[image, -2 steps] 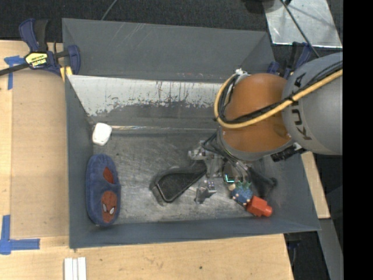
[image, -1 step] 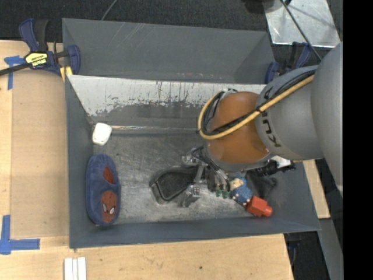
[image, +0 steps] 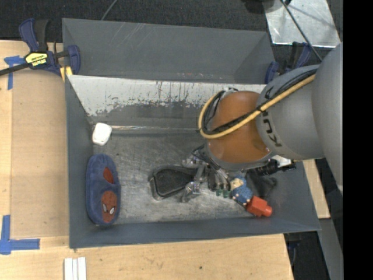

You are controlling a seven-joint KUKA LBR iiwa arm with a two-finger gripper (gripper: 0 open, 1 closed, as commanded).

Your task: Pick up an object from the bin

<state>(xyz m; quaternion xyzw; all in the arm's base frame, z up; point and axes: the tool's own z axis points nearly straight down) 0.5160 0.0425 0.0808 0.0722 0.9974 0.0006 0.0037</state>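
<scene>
The hand (image: pixel 197 185) hangs low under the arm's orange cover, near the floor of the grey metal bin (image: pixel 175 57). From where I stand I cannot tell whether it is open or closed. It sits at the right end of a flat black rounded pouch-like thing (image: pixel 168 181) that lies mid-floor, toward the near wall. That thing looks light and thin, probably soft enough to sag, so I would pinch its raised rim at this near end rather than press on the flat middle. A small red and blue toy (image: pixel 252 200) lies just beside the hand on the right and could get nudged. A blue fabric slipper (image: pixel 103 188) and a small white block (image: pixel 101 133) lie well apart at the left.
</scene>
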